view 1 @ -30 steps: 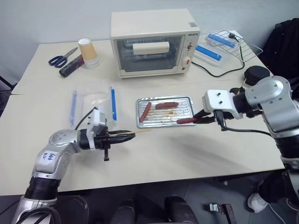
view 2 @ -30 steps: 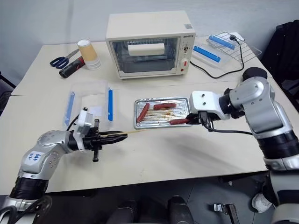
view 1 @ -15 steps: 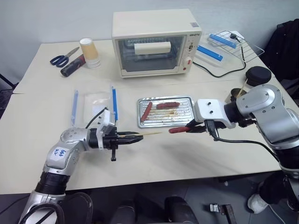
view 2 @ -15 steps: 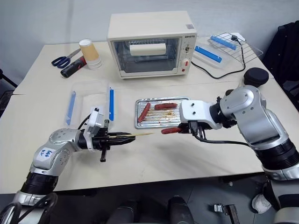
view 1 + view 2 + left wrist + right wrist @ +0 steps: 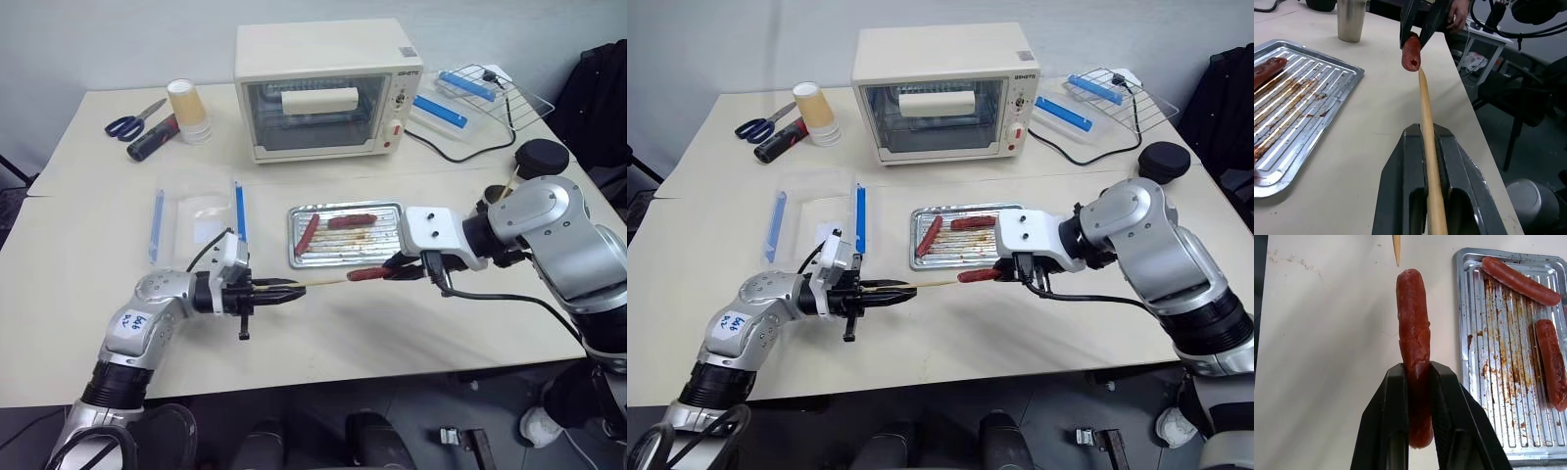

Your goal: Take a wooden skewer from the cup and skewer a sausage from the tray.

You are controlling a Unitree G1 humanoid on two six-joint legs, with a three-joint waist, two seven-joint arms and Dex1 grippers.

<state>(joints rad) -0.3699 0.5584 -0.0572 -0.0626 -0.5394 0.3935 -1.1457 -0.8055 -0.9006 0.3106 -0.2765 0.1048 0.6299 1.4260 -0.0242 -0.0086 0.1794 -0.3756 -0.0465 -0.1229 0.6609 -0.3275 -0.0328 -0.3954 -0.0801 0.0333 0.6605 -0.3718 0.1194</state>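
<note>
My left gripper (image 5: pixel 281 292) is shut on a wooden skewer (image 5: pixel 1425 122), held level and pointing right. A short way ahead of the skewer's tip, my right gripper (image 5: pixel 1419 369) is shut on a reddish-brown sausage (image 5: pixel 1413 347), held over the table just in front of the tray (image 5: pixel 392 227). The sausage's free end (image 5: pixel 1411 51) faces the skewer's tip, which stops just short of it. Two more sausages (image 5: pixel 306 233) (image 5: pixel 350 220) lie in the tray. The cup (image 5: pixel 1350 22) stands beyond the tray's far end, behind my right arm.
A toaster oven (image 5: pixel 328 88) stands at the back. A clear box with blue clips (image 5: pixel 196 220) lies left of the tray. Stacked paper cups (image 5: pixel 186 110) and scissors (image 5: pixel 132 119) sit at the back left, a wire rack (image 5: pixel 495 88) at the back right.
My right gripper has carried the sausage left, from above the tray's front rim to just before the skewer's tip. The left gripper with the skewer has moved a little right, toward the sausage.
</note>
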